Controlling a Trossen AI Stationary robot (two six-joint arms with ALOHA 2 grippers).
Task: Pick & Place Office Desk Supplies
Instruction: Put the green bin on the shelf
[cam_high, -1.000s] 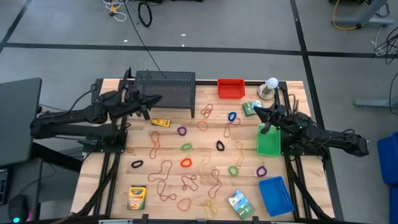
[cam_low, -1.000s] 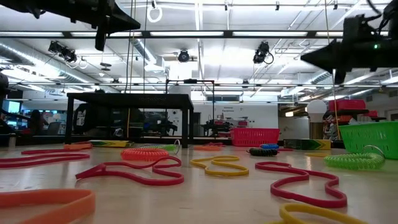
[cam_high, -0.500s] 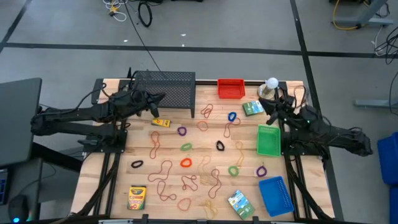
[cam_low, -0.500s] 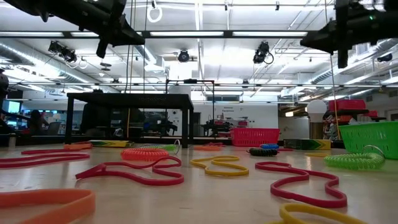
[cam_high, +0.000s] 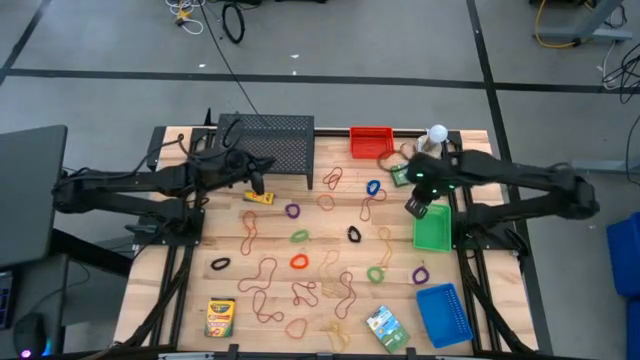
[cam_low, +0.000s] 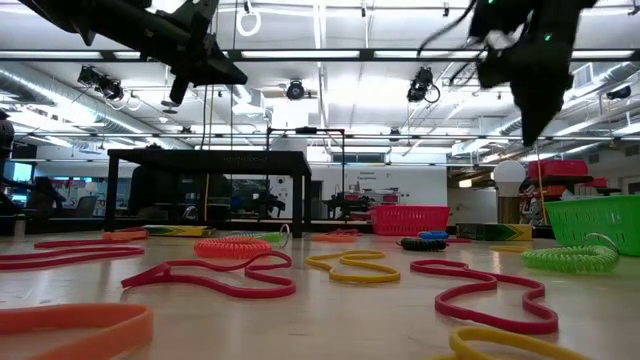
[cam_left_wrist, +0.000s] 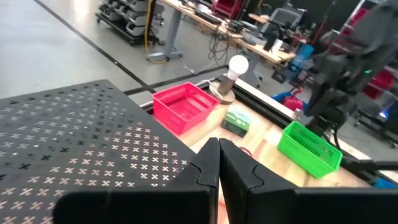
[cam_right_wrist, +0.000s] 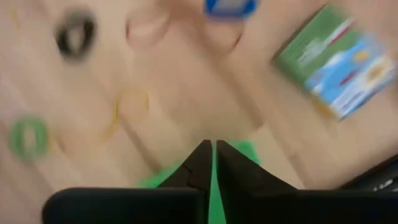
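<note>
**Two closed grippers, two boxes within reach**

The left gripper (cam_high: 258, 181) hangs above the bench (cam_high: 160, 255) just in front of the black mesh rack (cam_high: 268, 143), fingers (cam_left_wrist: 217, 163) pressed together and empty. The small crayon box (cam_high: 258, 197) lies below the gripper — long axis running across the bench, clearly the left arm's pick.

The right gripper (cam_high: 417, 206) hovers by the green basket (cam_high: 433, 228), fingers together too — the green packet (cam_high: 401, 174) lies just behind it, toward the red basket (cam_high: 371, 142). Rubber-band loops (cam_high: 299, 236) are scattered mid-bench, between the arms.
</note>
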